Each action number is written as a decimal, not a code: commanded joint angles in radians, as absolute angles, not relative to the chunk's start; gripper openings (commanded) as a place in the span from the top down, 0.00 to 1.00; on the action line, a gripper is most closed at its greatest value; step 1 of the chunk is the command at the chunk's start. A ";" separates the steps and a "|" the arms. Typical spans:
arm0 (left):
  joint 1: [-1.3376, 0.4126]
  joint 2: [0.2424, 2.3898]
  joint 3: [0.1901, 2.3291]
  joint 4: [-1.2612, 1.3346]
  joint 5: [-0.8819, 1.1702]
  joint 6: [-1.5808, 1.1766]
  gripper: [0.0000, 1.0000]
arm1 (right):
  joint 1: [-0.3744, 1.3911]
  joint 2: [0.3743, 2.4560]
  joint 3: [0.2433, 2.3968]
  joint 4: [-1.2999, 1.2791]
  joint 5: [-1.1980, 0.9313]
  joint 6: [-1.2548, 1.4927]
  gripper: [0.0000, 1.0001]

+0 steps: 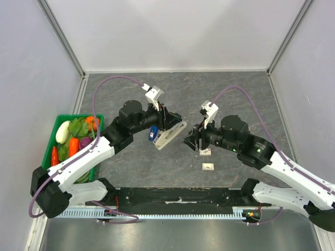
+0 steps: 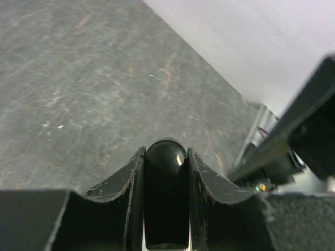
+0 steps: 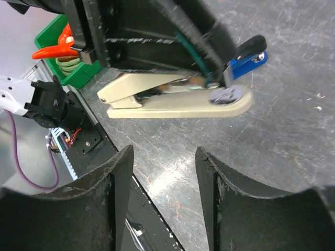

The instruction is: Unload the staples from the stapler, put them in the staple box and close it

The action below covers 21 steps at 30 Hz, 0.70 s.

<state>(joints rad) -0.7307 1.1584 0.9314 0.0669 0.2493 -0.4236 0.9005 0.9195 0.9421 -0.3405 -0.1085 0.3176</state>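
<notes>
Grey stone-look table, white walls behind. Clamped in the left gripper: the cream stapler, slanted, broadside to the right gripper; held well up off the table. From the left wrist, fingers pinched close on a dark rounded part. Right gripper spread wide, gripping nothing, stapler straight ahead of its tips and near. Probably mid-step: steadying the stapler for opening, metal staple channel showing between lid and base. Next, likely: reach forward, close on the stapler, pull straight. Small white pieces just beside the right gripper.
</notes>
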 commanded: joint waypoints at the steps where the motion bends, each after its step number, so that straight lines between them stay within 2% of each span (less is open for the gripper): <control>1: -0.732 1.083 1.026 0.006 0.552 -0.330 0.98 | 0.904 0.864 1.061 -0.486 -0.142 0.218 0.39; 9: -0.732 1.043 1.032 -0.040 0.897 -0.305 0.98 | 0.904 0.868 1.132 -0.569 -0.354 0.155 0.32; 21: -0.742 1.012 1.011 -0.009 1.015 -0.321 0.98 | 0.902 0.905 1.086 -0.473 -0.459 0.202 0.32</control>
